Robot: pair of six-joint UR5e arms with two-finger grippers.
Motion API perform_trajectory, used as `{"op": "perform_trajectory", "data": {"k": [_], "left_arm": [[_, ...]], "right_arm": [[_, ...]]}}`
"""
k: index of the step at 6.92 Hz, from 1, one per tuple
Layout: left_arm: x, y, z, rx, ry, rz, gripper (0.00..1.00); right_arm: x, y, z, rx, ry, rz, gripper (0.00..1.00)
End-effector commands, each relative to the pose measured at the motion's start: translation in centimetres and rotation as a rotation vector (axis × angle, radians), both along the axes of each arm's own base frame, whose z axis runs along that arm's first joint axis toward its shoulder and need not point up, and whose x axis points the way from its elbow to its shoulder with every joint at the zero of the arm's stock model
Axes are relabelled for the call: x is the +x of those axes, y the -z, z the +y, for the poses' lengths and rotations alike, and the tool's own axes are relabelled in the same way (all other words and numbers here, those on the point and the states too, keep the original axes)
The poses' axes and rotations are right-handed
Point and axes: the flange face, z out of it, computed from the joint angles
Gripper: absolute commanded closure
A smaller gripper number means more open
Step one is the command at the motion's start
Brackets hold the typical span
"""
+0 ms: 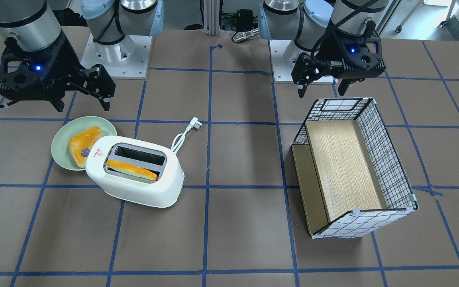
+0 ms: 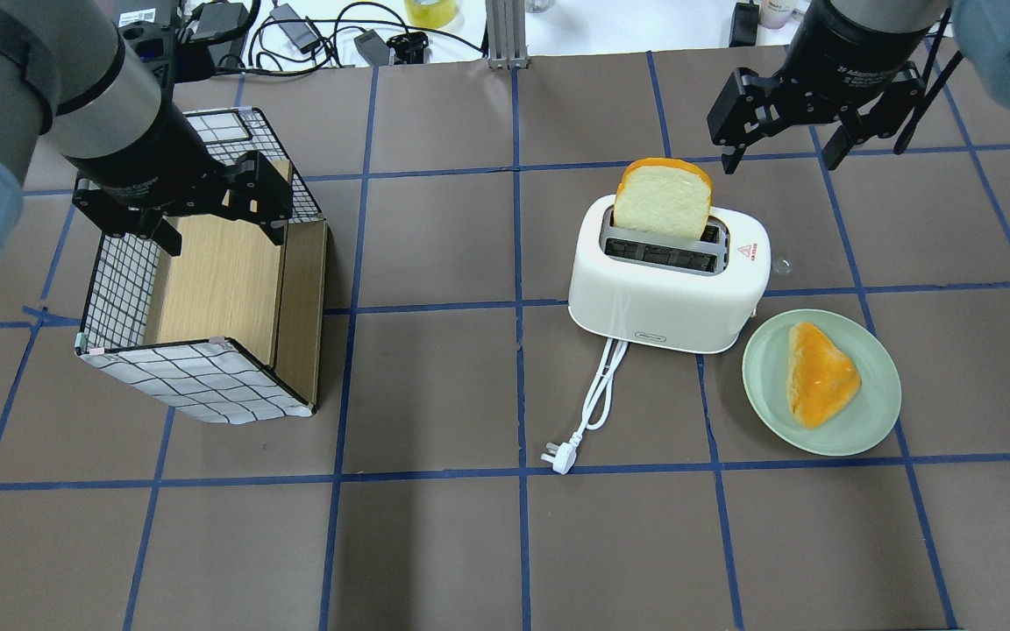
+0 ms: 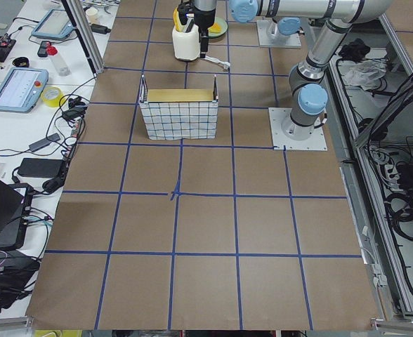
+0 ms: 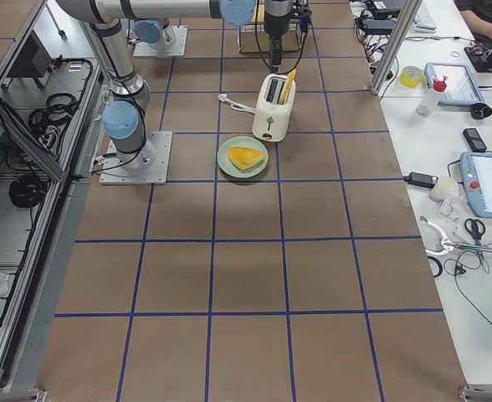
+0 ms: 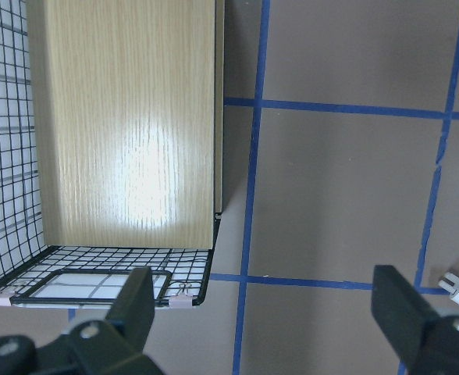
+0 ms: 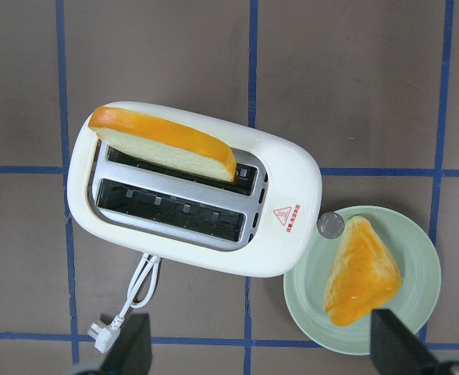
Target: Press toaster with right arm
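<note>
The white toaster (image 2: pixel 663 298) stands on the table with a bread slice (image 2: pixel 663 200) upright in its far slot. It also shows in the front view (image 1: pixel 134 187) and the right wrist view (image 6: pixel 292 180). Its small grey knob (image 6: pixel 330 226) faces the pale green plate (image 2: pixel 873 412). My right gripper (image 2: pixel 781 153) is open and empty, in the air beyond the toaster and apart from it; in the front view the right gripper (image 1: pixel 83 107) hangs above the plate's far side. My left gripper (image 2: pixel 223 238) is open and empty over the basket (image 2: pixel 198 377).
The plate holds a second toast piece (image 2: pixel 821 372) right beside the toaster. The toaster's white cord and plug (image 2: pixel 558 457) lie on the table toward the robot. The wire basket with a wooden insert (image 1: pixel 389 159) stands on the left arm's side.
</note>
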Motion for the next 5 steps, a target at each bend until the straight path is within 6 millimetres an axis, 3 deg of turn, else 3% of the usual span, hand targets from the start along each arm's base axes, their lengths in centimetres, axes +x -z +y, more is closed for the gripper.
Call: {"op": "perform_trajectory", "data": {"k": [1,2,5], "left_arm": [[0.0,0.0,0.0,0.000,0.000,0.002,0.00],[0.0,0.0,0.0,0.000,0.000,0.000,0.00],[0.0,0.0,0.0,0.000,0.000,0.000,0.00]], "right_arm": [[-0.7,-0.1,-0.3,-0.012,-0.026,0.007,0.00],[-1.4,-0.6,-0.9,-0.063,-0.128,0.023,0.00],[-11.1,0.5,-2.4,-0.054,-0.184,-0.024,0.00]]}}
